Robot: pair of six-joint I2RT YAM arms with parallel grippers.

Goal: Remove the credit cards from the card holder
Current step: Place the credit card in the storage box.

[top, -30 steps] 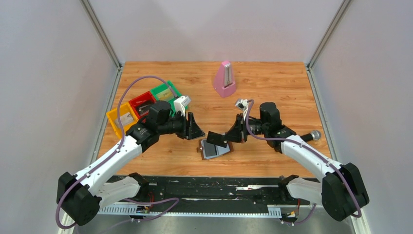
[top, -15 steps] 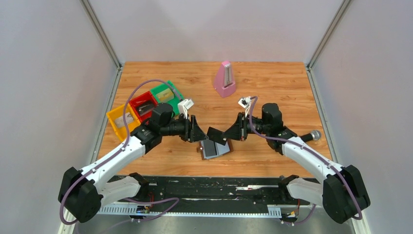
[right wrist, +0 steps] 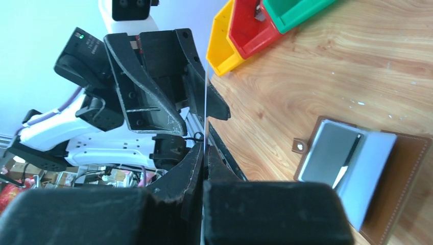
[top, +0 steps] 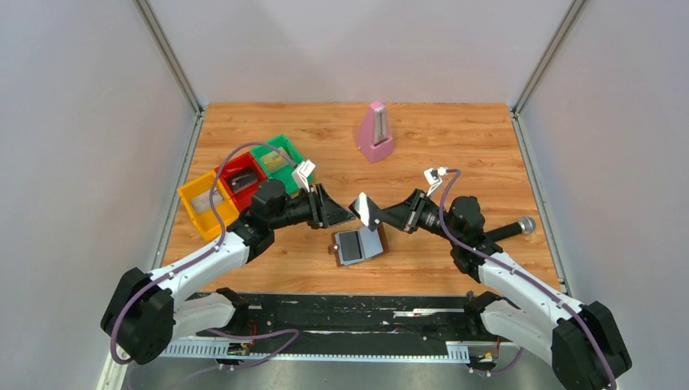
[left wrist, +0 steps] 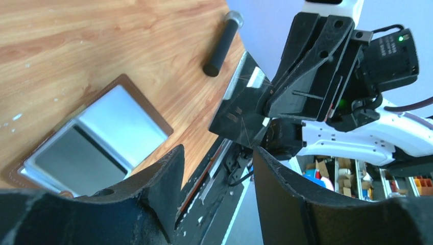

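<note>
The card holder (top: 358, 244) lies open on the wood between the arms, brown rim out and grey-blue inside; it also shows in the left wrist view (left wrist: 99, 133) and the right wrist view (right wrist: 357, 168). My right gripper (top: 383, 216) (right wrist: 205, 153) is shut on a dark credit card (top: 364, 210), held in the air above the holder. That credit card (right wrist: 205, 102) shows edge-on in the right wrist view. My left gripper (top: 341, 213) (left wrist: 214, 166) is open and faces the credit card (left wrist: 240, 109), which hangs just beyond its fingertips with nothing between them.
Yellow (top: 199, 203), red (top: 240, 175) and green (top: 276, 154) trays sit at the left behind my left arm. A pink metronome (top: 375, 132) stands at the back centre. A black microphone (top: 512, 229) lies to the right, near my right arm.
My right gripper has lifted the card higher and turned it toward the left gripper. My left gripper has moved right, close to the card, and its jaws have widened slightly.
</note>
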